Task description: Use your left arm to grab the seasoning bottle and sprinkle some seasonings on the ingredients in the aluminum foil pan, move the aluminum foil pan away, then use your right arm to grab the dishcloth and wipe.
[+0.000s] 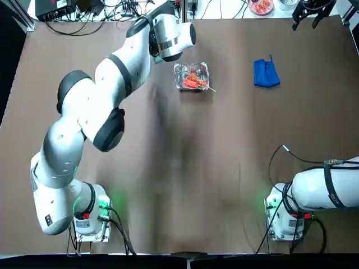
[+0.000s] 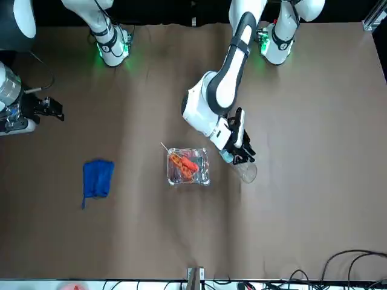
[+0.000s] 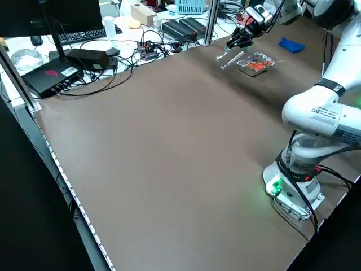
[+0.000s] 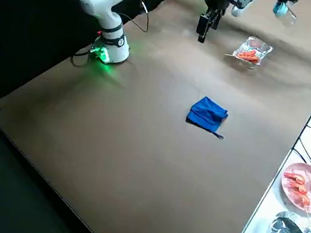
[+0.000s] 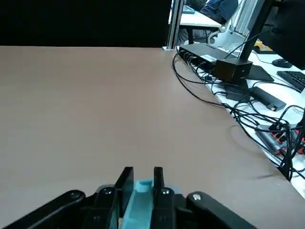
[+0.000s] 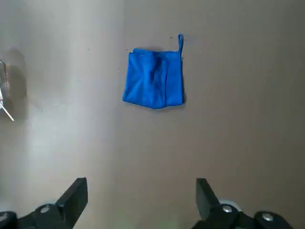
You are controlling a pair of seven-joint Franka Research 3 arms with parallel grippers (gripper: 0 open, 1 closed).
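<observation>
One plate sits off-table; left hand (image 5: 143, 183) grips bottle (image 2: 247, 171), right hand (image 6: 142, 191) gapes wide.

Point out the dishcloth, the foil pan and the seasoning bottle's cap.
Dishcloth (image 6: 153, 82): right wrist view, middle of the blue fabric.
Aluminum foil pan (image 2: 205, 165): front view, side rim.
Bottle's cap (image 5: 139, 205): left wrist view, light-blue side between the end effector's fingers.

The left arm (image 1: 115, 73) reaches far forward, its wrist bent and its hand (image 5: 143, 183) closed tightly. The right arm (image 1: 331, 188) is at its own side, with its hand (image 6: 142, 198) wide open.
</observation>
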